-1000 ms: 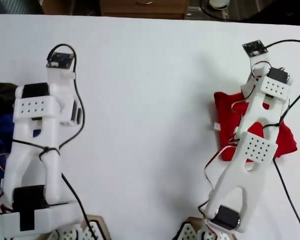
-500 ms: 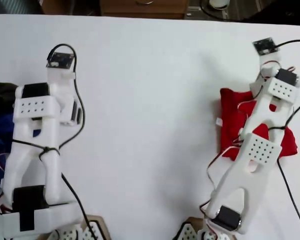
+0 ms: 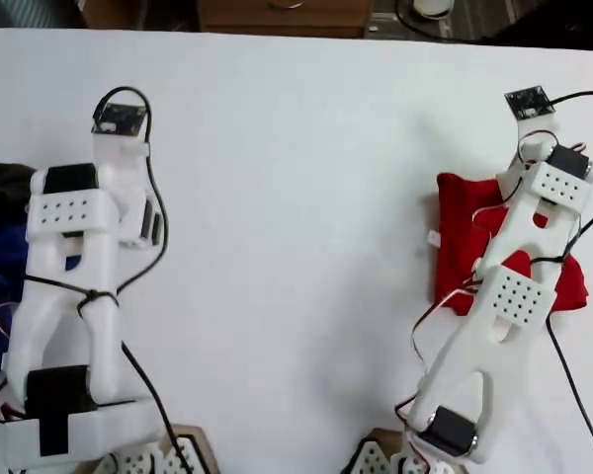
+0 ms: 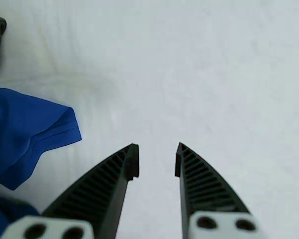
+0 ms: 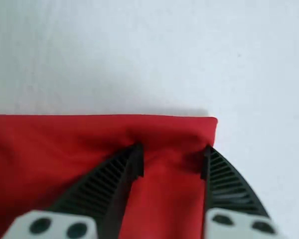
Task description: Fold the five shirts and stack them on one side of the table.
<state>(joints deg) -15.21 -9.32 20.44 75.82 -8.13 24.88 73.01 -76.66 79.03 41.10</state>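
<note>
Here we are at the right side of the table [image 3: 296, 148], where the right gripper [image 5: 173, 152] sits on the folded red shirt [image 5: 65, 144]. Its fingers are spread apart, tips pressed into the cloth just inside the shirt's far edge, with a small pucker between them. That pucker is our worry: if the fingers close here, we think they may catch the top layer alone, and a lift would peel the fold open instead of carrying the whole shirt. A push or drag with the tips pressed down is no safer, since the shirt lies near the table's right edge and could bunch up or slide off. Over at the left side of the table, the left gripper [image 4: 154, 152] hangs with its fingers open above bare tabletop. The blue shirt [image 4: 25, 129] lies rumpled just beside it, and a dark cloth [image 3: 5, 180] sits at that same left edge. With shirts on opposite sides of the table, we judge the stack is far from done, and each carry across risks undoing a fold.
</note>
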